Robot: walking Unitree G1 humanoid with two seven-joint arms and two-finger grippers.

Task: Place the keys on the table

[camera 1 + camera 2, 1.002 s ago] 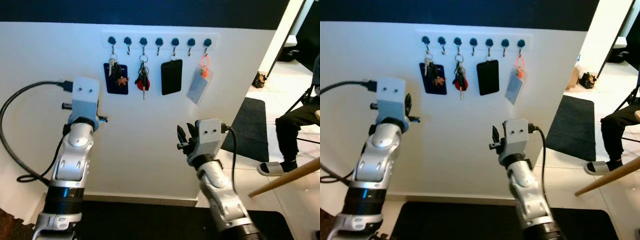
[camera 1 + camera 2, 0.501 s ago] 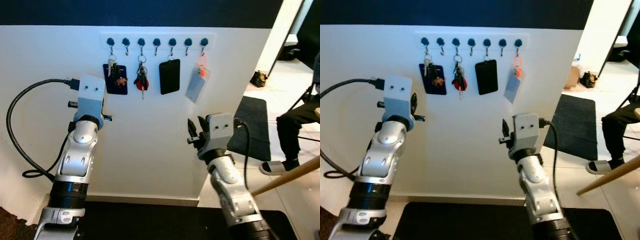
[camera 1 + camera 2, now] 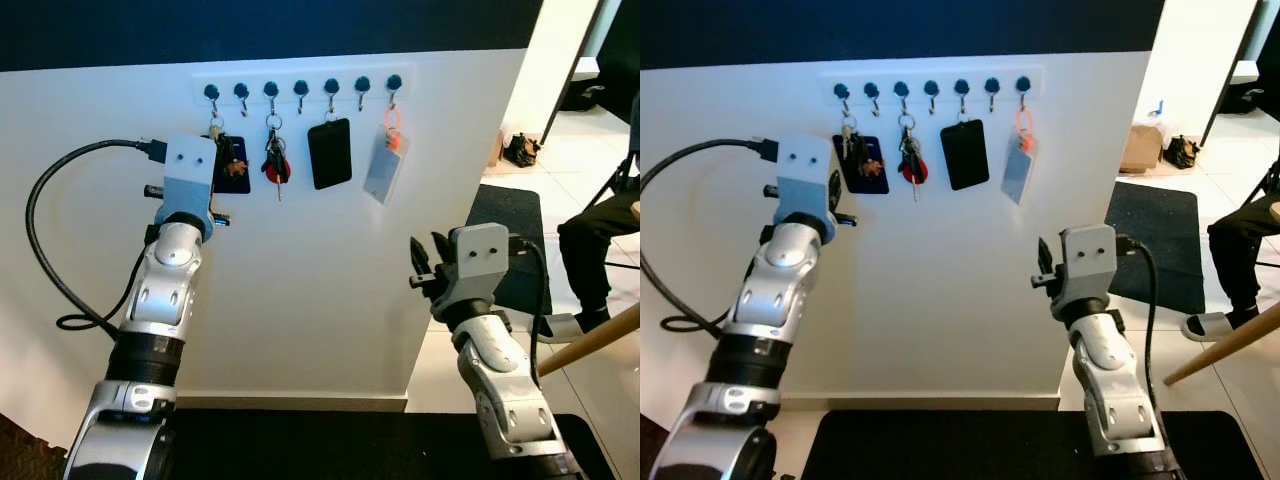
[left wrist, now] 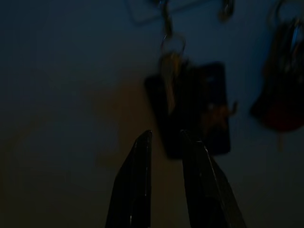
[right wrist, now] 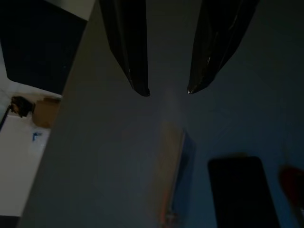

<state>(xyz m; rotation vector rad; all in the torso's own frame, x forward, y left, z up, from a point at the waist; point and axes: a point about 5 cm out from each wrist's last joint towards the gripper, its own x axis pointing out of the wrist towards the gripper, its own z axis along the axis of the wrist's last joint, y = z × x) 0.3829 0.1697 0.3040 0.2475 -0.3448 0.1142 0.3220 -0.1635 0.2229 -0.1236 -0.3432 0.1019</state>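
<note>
A white wall (image 3: 300, 250) carries a rail of seven blue-knobbed hooks (image 3: 300, 89) near its top. At the left of the scene, the left gripper (image 4: 165, 135) is raised high against the wall, just below and beside the leftmost hanging item, a dark blue card holder (image 3: 236, 170) with keys and a small brown charm on its ring. The head views hide the fingertips behind the grey wrist housing (image 3: 188, 180); the left wrist view shows them instead, two black fingers (image 4: 137, 180) with a narrow gap between them, holding nothing, pointed at the dim blue holder just beyond.

Next to the right hang the keys (image 3: 275, 165), a bunch with a red fob on the third hook, apart from both grippers. Then come a black card case (image 3: 329, 153) and, tilted, a translucent badge holder on an orange loop (image 3: 380, 170).

Lower and further right, the right gripper (image 5: 167, 90) hovers short of the wall, fingers spread apart and empty. Its wrist view looks up at the badge holder and black case.

At the far right, a dark mat (image 3: 512, 245) lies on pale tiles, beside a seated person's leg (image 3: 590, 235) and a wooden pole (image 3: 590, 340).
</note>
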